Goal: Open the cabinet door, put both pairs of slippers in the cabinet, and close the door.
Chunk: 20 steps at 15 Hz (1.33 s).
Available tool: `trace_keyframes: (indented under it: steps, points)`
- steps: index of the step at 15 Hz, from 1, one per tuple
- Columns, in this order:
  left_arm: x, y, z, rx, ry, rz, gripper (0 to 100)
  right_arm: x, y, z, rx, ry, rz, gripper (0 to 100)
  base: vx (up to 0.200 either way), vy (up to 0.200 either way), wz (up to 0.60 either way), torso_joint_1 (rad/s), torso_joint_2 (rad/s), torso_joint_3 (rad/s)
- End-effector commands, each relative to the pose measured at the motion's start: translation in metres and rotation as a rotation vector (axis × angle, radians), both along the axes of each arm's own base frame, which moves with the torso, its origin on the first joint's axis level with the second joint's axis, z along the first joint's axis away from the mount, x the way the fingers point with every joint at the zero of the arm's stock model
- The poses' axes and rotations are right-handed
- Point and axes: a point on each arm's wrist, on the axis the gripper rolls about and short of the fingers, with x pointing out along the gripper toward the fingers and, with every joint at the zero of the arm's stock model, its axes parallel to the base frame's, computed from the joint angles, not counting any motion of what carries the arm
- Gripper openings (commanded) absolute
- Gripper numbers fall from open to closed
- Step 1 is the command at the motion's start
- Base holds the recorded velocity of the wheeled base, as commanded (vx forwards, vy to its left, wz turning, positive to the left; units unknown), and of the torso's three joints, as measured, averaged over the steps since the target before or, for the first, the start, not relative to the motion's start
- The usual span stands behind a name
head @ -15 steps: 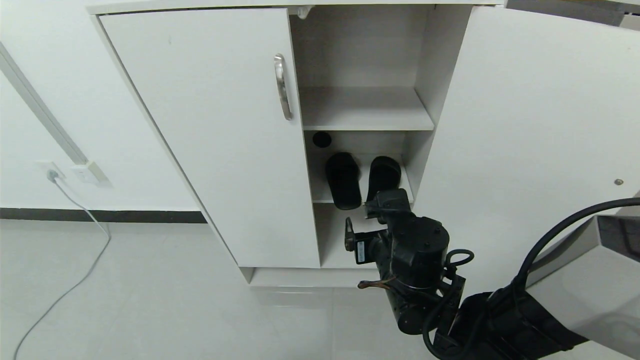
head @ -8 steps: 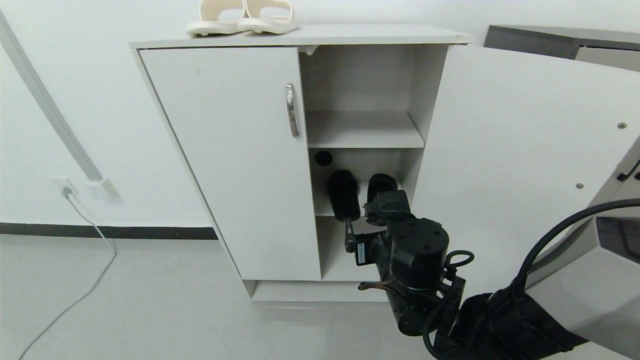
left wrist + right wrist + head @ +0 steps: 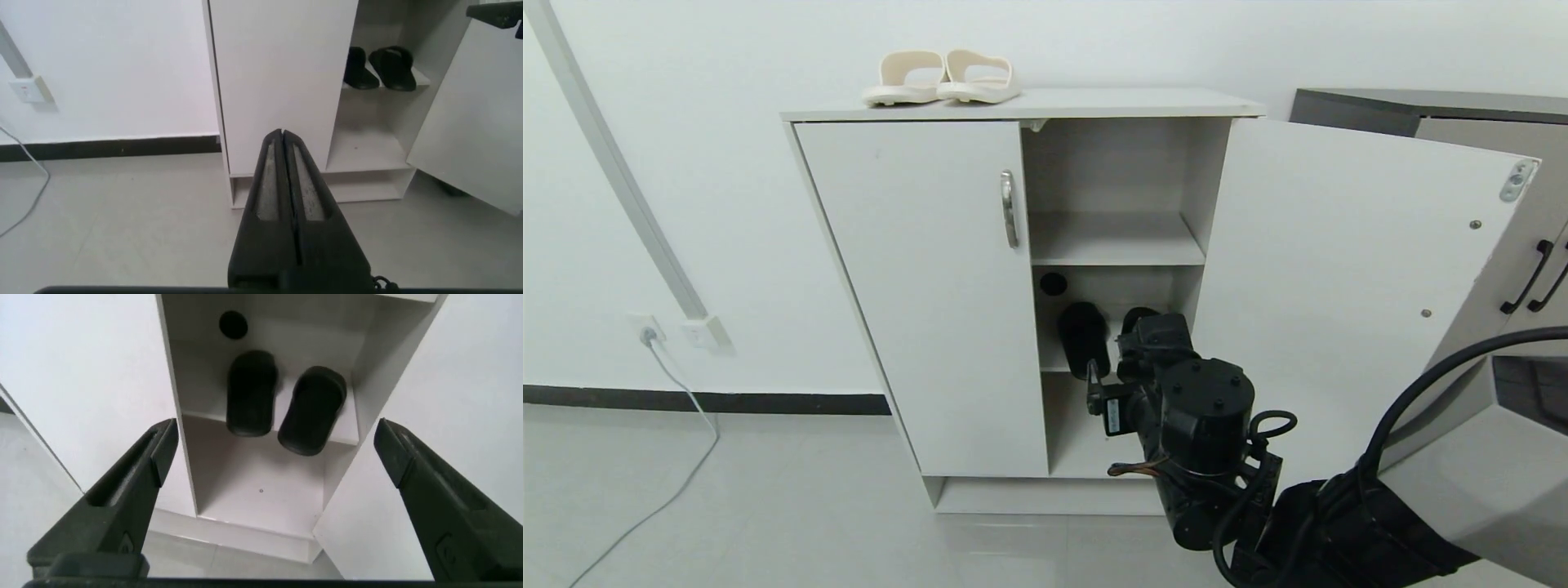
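- The cabinet (image 3: 1135,102) has its right door (image 3: 1339,278) swung wide open. Its left door (image 3: 915,278), with a metal handle (image 3: 1009,209), is shut. The opening step looks done.
- One pair, the black slippers (image 3: 1083,339), lies side by side on the lower shelf (image 3: 1054,359) inside the open half, below a dark round hole (image 3: 1053,284) in the back panel. That pair counts as put away.
- The other pair, the cream slippers (image 3: 943,77), sits on top of the cabinet, above the shut left door. It is not yet inside.
- By my reckoning the task is about half done. What is left is to pick up the cream pair, set it on a shelf in the open half, and swing the right door shut.
- The right gripper (image 3: 275,429) is spread wide and holds nothing. It points into the open half at the black slippers, just in front of their shelf, and its fingers (image 3: 151,465) are clear of both slippers and of the cabinet walls.
- The left gripper (image 3: 282,139) has its two fingers pressed together with nothing between them. It hangs above the floor (image 3: 768,506), well back from the cabinet and facing the shut left door, and touches nothing.
- The cream pair sits high above both grippers, so I judge the next pick-up needs an arm raised to the cabinet's top.
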Motion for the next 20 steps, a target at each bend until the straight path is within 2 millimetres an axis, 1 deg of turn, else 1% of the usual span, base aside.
trace_keyframes:
  steps: [1,12,16,20]
  points:
    - [0.0,0.0,0.0,0.0,0.001,-0.001,0,0.0,0.001,-0.001,-0.002,0.001,0.001,100,0.0,0.0,0.0,0.0,0.0,0.0]
    - [0.0,0.0,0.0,0.0,0.001,-0.001,0,0.003,-0.005,-0.005,-0.018,0.014,-0.01,100,0.0,0.2,0.0,0.002,0.0,0.008]
    - [0.0,0.0,0.0,0.0,0.001,-0.001,0,0.006,-0.013,-0.01,-0.029,0.024,-0.019,100,0.0,0.2,0.0,0.005,0.0,0.004]
    - [0.0,0.0,0.0,0.0,0.001,-0.001,0,0.007,-0.015,-0.01,-0.027,0.021,-0.005,100,0.0,0.2,0.0,0.001,0.0,-0.001]
